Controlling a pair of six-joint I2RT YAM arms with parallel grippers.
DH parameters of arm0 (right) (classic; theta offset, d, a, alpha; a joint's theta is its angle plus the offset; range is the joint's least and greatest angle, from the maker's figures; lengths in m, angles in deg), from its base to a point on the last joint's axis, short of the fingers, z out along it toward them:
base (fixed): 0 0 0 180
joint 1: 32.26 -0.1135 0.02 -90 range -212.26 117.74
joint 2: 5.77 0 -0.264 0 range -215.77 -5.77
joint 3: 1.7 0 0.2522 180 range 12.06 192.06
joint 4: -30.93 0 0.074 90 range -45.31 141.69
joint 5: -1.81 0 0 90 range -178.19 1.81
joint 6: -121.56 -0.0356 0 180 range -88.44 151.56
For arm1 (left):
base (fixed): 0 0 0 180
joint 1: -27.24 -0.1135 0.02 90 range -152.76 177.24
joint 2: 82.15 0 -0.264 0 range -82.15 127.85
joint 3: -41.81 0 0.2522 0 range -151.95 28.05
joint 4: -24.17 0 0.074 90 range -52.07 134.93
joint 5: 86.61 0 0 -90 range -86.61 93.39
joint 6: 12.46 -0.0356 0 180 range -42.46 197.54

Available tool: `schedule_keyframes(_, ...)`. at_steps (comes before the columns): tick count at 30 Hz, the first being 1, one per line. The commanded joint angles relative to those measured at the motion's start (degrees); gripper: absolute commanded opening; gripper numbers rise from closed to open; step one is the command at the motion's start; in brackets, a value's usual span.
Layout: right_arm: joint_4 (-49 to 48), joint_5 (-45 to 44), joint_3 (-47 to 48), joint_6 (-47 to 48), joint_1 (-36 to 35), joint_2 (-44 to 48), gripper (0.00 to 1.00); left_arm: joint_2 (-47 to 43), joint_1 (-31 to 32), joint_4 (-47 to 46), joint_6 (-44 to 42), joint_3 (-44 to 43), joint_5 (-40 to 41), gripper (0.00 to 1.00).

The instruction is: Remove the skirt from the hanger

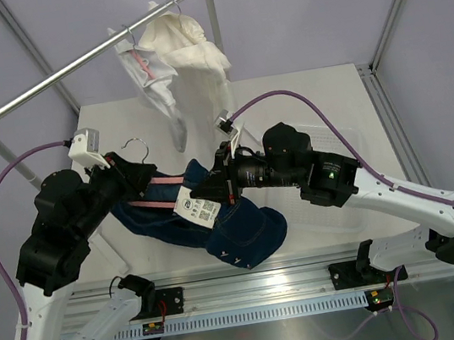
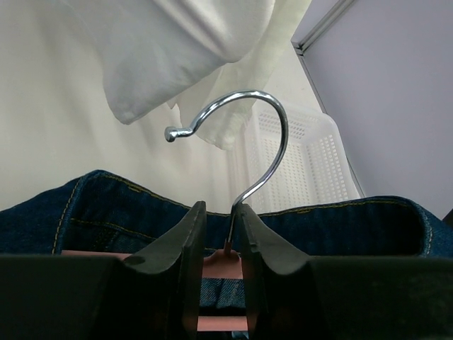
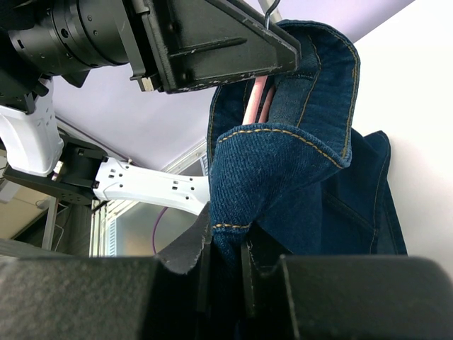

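Note:
A dark blue denim skirt (image 1: 235, 224) hangs from a pink clip hanger (image 1: 155, 191) with a chrome hook (image 2: 265, 134), held above the table. My left gripper (image 2: 217, 227) is shut on the hanger at the base of its hook, the skirt's waistband (image 2: 106, 205) just behind my fingers. My right gripper (image 3: 225, 251) is shut on a fold of the skirt's denim (image 3: 283, 163), to the right of the hanger in the top view (image 1: 227, 178). A white paper tag (image 1: 199, 210) dangles from the skirt.
A rail (image 1: 82, 59) crosses the back with white garments (image 1: 180, 53) on hangers. A white perforated basket (image 2: 304, 170) sits on the table at the right, also visible behind my right arm in the top view (image 1: 334, 141). The left arm shows in the right wrist view (image 3: 148, 188).

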Motion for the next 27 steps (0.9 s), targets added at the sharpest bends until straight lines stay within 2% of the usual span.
schedule_keyframes(1,-8.58,0.87,4.21,-0.64,-0.41,1.19,0.0,0.09,0.26,-0.93,-1.26,0.25,-1.45,0.18)
schedule_keyframes(3,-8.67,1.05,4.3,-0.81,-0.41,1.01,0.0,0.17,0.17,-1.02,-1.26,0.16,-1.72,0.0)
schedule_keyframes(9,-5.43,-0.61,5.0,-0.2,-0.5,1.01,0.0,0.61,0.26,0.03,-1.43,-2.21,-0.14,0.0)
schedule_keyframes(11,-3.84,-2.11,5.09,0.15,-0.5,1.45,0.06,1.4,0.17,1.36,-1.79,-4.4,0.48,0.0)
schedule_keyframes(14,-1.03,-3.26,5.35,0.68,-0.41,1.54,0.06,2.28,0.26,2.32,-2.4,-6.34,0.39,0.0)
schedule_keyframes(15,0.46,-3.26,5.96,0.68,-0.5,1.28,0.1,2.46,0.17,2.24,-2.4,-7.22,0.48,0.0)
schedule_keyframes(16,1.43,-3.17,6.58,1.11,-0.5,0.49,0.38,2.81,0.26,2.15,-2.49,-7.66,0.39,0.0)
schedule_keyframes(17,2.74,-3.26,7.19,1.38,-0.41,0.14,0.51,3.33,0.26,2.15,-2.75,-8.19,0.39,0.0)
schedule_keyframes(19,4.86,-3.78,7.64,1.91,-0.41,-0.13,0.69,4.21,0.17,2.24,-3.11,-9.94,0.3,0.0)
schedule_keyframes(20,5.47,-4.4,7.64,2.08,-0.41,-0.04,0.73,4.83,0.17,2.24,-3.37,-10.47,0.3,0.0)
schedule_keyframes(21,7.83,-5.45,7.03,3.22,-0.5,0.65,0.83,5.62,0.35,2.41,-3.89,-12.04,0.3,0.0)
schedule_keyframes(27,13.55,-6.6,5.79,7.26,-0.5,3.56,0.93,6.85,0.35,3.11,-5.04,-14.08,0.92,0.0)
